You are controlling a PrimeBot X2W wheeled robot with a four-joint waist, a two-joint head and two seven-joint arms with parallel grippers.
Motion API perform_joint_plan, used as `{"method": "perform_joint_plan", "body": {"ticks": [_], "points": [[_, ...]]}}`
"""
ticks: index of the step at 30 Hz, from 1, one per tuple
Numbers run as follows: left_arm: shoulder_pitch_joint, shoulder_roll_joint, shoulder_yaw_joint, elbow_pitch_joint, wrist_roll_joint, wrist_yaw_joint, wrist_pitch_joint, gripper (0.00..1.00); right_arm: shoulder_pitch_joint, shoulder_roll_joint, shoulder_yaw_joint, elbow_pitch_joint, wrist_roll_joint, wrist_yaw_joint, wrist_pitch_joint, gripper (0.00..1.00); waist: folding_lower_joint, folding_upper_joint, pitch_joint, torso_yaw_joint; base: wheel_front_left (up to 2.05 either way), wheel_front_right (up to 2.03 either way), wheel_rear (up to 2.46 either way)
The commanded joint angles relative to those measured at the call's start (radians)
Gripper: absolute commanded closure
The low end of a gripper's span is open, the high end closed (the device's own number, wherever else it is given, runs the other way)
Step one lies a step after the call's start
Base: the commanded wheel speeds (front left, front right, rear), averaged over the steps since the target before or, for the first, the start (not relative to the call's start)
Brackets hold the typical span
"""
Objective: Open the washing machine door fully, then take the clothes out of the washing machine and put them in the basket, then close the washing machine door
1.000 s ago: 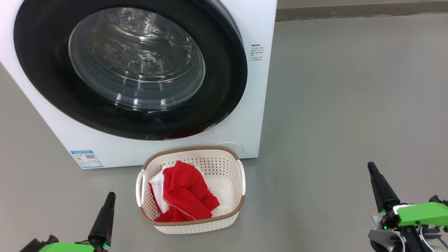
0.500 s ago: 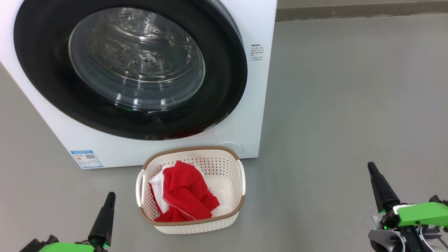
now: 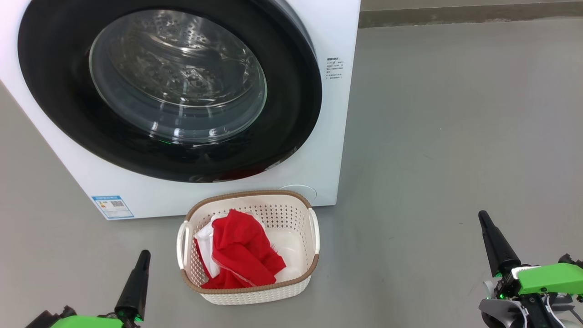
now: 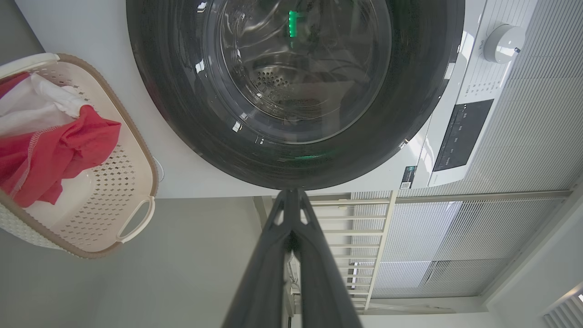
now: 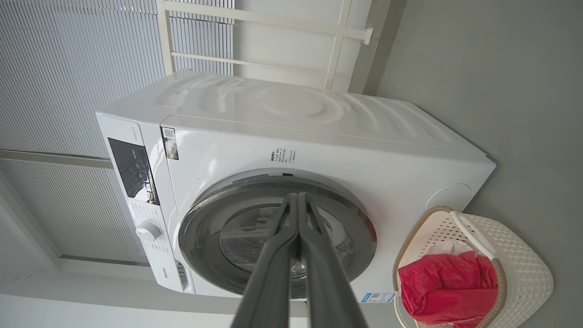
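With left pincer (image 3: 145, 253) and right pincer (image 3: 482, 215) pressed together, clothes (image 3: 241, 255) lie in basket (image 3: 255, 295) before closed washing machine door (image 3: 291, 114)

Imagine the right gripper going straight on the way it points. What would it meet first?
Most likely the washing machine door: in the right wrist view the shut right gripper aims at its black rim. Depth is unclear, so it might hit the white washing machine front beside it.
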Motion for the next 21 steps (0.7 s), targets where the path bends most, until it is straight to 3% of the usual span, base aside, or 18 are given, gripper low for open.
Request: {"method": "perform_joint_plan", "body": {"ticks": [1,21], "points": [[-0.04,0.008,0.035,-0.02,-0.007,-0.007,0.003,1.0,-0.04,-0.008,0.013,-0.025,0.005,-0.001,0.006,1.0,0.0,0.0,0.0,0.0,0.0,0.0,0.0],[-0.04,0.008,0.035,-0.02,-0.007,-0.007,0.003,1.0,-0.04,-0.008,0.013,-0.025,0.005,-0.001,0.006,1.0,0.0,0.0,0.0,0.0,0.0,0.0,0.0]]}}
